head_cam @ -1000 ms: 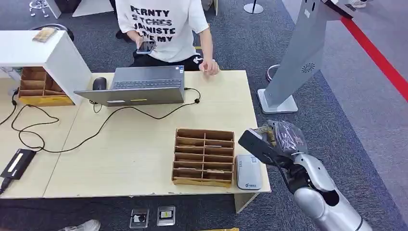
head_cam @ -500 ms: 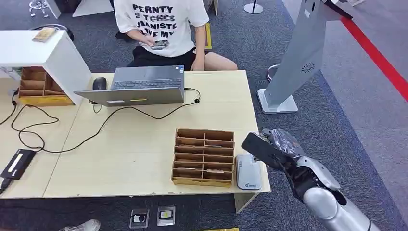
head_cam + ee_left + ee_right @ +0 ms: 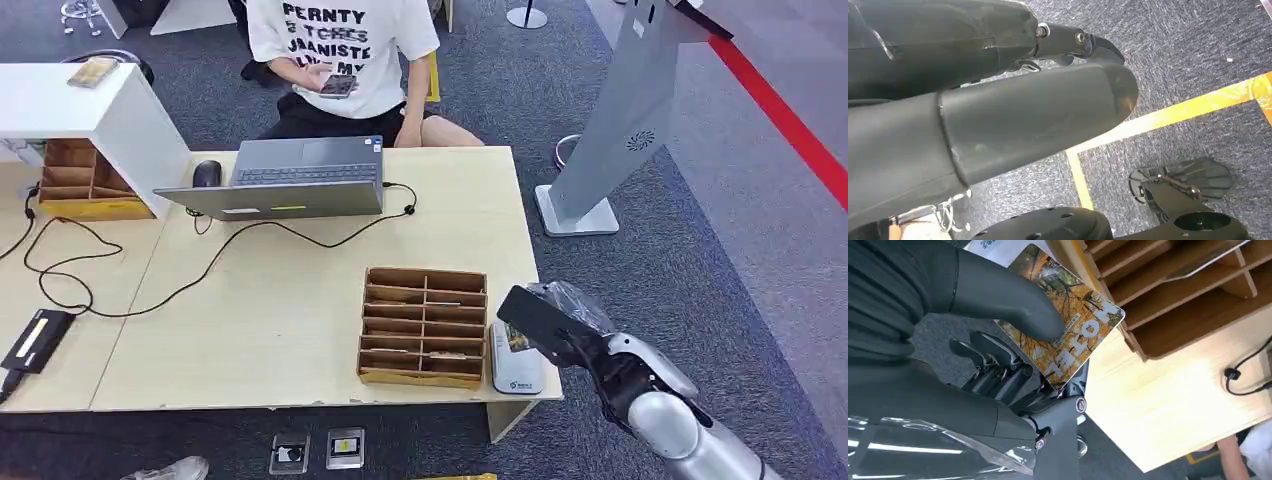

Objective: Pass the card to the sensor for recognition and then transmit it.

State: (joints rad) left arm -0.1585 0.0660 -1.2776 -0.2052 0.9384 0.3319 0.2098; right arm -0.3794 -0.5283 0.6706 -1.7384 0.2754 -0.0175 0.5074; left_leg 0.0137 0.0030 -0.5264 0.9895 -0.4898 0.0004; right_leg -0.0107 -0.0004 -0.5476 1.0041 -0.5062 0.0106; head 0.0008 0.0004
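Start with the head view. Your right hand (image 3: 560,325) has sunk over the last second — a second ago it hung higher, over much the same spot; now it sits just above the white sensor (image 3: 516,358) that lies beside the cardboard organizer (image 3: 424,326). From here the hand covers the far part of the sensor, and you cannot tell whether anything touches it. Across the table a person (image 3: 345,50) sits behind the laptop (image 3: 300,178), looking at a phone, arm no longer resting on the tabletop as it was.

In the right wrist view the card (image 3: 1068,325) — orange and yellow, with a woodland print — is pinched between the thick thumb (image 3: 998,295) and the darker fingers (image 3: 998,372) beneath it, most of its face showing. A strip of the white sensor shows beyond it, with the organizer's compartments alongside.

In the left wrist view your left hand (image 3: 998,100) hangs over grey carpet (image 3: 1198,65) with a yellow line (image 3: 1168,110). Its fingers are open, not curled into a fist.

So the approach looks nearly done: the card is over the reader, and what likely remains is to lower it flat for recognition, then hand it on.
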